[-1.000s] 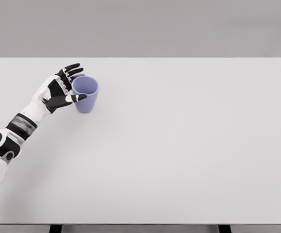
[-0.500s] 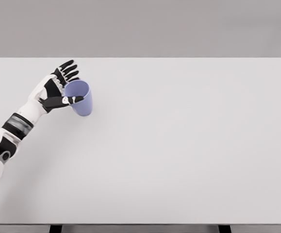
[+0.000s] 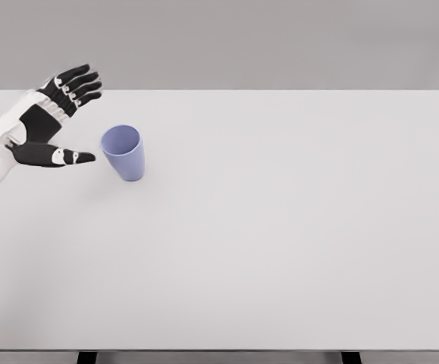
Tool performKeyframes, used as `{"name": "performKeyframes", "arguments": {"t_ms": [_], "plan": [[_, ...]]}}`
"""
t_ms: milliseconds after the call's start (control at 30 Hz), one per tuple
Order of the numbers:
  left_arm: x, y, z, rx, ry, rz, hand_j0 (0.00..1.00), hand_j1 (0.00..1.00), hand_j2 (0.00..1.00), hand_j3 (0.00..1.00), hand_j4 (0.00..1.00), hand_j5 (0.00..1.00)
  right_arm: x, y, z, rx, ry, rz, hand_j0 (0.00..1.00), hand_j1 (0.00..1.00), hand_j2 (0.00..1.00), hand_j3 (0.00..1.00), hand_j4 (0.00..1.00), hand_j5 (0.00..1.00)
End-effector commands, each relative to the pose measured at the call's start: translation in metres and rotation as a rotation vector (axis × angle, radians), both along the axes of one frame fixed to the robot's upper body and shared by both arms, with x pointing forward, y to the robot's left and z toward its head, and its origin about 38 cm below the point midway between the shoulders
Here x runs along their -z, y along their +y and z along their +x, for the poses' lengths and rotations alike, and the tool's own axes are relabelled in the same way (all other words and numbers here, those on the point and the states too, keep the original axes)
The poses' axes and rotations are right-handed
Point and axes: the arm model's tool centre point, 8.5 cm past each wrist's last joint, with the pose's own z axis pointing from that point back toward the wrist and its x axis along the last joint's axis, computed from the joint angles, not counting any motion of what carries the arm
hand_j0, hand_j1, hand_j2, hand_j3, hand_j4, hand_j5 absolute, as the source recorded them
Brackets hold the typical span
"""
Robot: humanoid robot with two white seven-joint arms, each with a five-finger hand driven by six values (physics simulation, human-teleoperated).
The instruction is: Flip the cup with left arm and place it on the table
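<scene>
A lavender-blue cup (image 3: 123,152) stands on the white tabletop (image 3: 280,227), mouth up and open toward the camera, its rim wider than its base, seeming to lean slightly to the left of upright. It sits in the tabletop's left part, nearer the far edge than the near one, with bare surface all around it. The left hand (image 3: 46,125) is just left of the cup and apart from it, holding nothing. Its fingers (image 3: 75,82) are spread wide and reach up and to the right, above and left of the cup's rim, while the black thumb points right toward the cup's upper wall, its tip close to the rim but with a visible gap of tabletop between them. The palm, black with white panels, faces the cup. The white forearm leaves the picture at the left edge, level with the cup. Only 1 arm is visible.
</scene>
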Motion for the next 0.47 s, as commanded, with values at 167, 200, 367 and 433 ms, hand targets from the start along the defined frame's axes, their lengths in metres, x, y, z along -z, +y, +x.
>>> {"name": "performKeyframes", "arguments": {"t_ms": [167,200,367,433], "plan": [[-0.024,0.007,-0.045,0.219,-0.081,0.157,1.00,1.00,1.00,1.00,1.00,1.00,0.000,0.000,0.001,-0.001,-0.003,-0.001,1.00,1.00,1.00,1.00,1.00,1.00],[-0.022,0.013,-0.047,0.208,-0.070,0.172,1.00,1.00,1.00,1.00,1.00,1.00,0.000,0.000,0.001,-0.001,-0.003,-0.001,1.00,1.00,1.00,1.00,1.00,1.00],[-0.024,0.018,-0.047,0.202,-0.068,0.202,1.00,1.00,1.00,1.00,1.00,1.00,0.000,0.000,0.001,-0.001,-0.003,-0.001,1.00,1.00,1.00,1.00,1.00,1.00],[-0.022,0.015,-0.047,0.206,-0.068,0.191,1.00,1.00,1.00,1.00,1.00,1.00,0.000,0.000,0.001,-0.001,-0.003,-0.001,1.00,1.00,1.00,1.00,1.00,1.00]]}}
